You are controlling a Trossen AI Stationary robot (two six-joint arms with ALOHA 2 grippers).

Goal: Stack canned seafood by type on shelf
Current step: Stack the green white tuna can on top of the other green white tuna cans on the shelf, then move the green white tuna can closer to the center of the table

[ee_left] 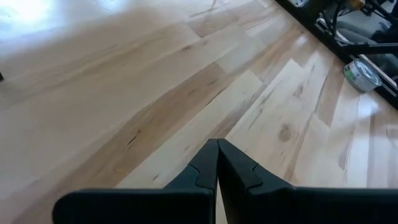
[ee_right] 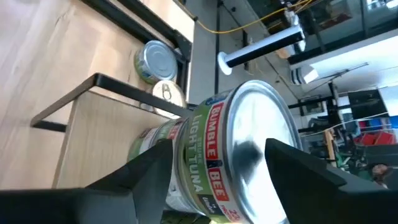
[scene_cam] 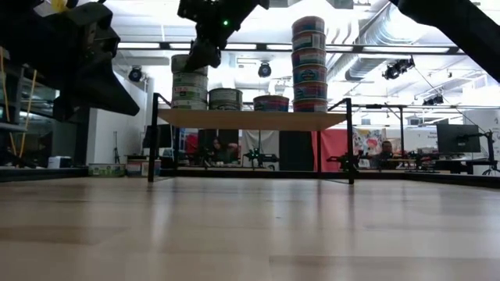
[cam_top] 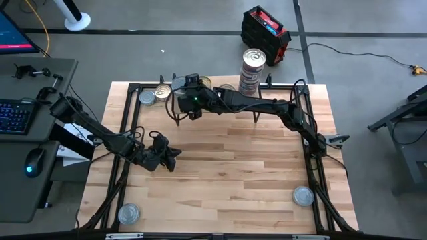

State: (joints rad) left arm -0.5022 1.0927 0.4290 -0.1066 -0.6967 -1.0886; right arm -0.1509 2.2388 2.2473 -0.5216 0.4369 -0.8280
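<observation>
hovering over the left end of the shelf [cam_top: 280, 90], a small raised rack with a light wood board top on thin black metal legs, the right tool [cam_top: 181, 85] sits at the top of a short stack of round metal tins [scene_cam: 190, 81]. right wrist view: its two dark fingers [ee_right: 149, 171] stand spread, one on each side of the top tin [ee_right: 239, 152] – silver lid, green and red "bumble bee light tuna" label. whether the pads touch the tin's side cannot be told.

on the shelf, low view: the short stack at the left end, a single tin [scene_cam: 225, 98] just beside it, another single tin [scene_cam: 271, 102] further along, then a tall stack of tins [scene_cam: 309, 64] with blue and red labels near the right end.

loose tins on the light wood worktop [cam_top: 227, 167], high view: a silver-lidded one [cam_top: 147, 97] and a gold-lidded one [cam_top: 162, 92] at the far left by the shelf, one at the near left corner [cam_top: 129, 214], one at the near right [cam_top: 303, 195].

left tool [cam_top: 172, 153] – fingers pressed together, nothing between them – hangs over bare worktop left of centre, well apart from the shelf.
</observation>
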